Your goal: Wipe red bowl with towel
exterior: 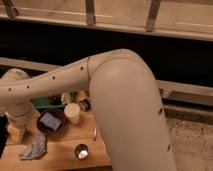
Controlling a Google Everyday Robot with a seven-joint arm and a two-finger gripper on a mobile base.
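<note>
1. The dark brown bowl stands on the wooden table and serves here as the marker for everything else. A flat blue-grey block lies inside it.
2. The robot's white arm fills most of the view. Its thick upper part rises to the right of the dark brown bowl and hides that whole side of the table. Its long forearm passes above and behind the bowl towards the left.
3. The pincer hangs from the wrist just to the left of the dark brown bowl, well above the table's left end. Its jaws stand wide, and nothing can be seen held between them.
4. The towel lies crumpled on the table in front of the dark brown bowl and a little to its left. It is apart from the pincer and not gripped.
5. The red bowl cannot be made out. The wrist and pincer cover the spot left of the dark brown bowl, so what stands there is hidden.
6. A white cup stands just to the right of the dark brown bowl, nearly touching it.
7. A small metal cup sits in front of the dark brown bowl and to its right, near the table's front edge.
8. A thin utensil lies further right, at the edge of the arm.
9. Behind the dark brown bowl, a strip of green tray shows under the forearm.
</note>
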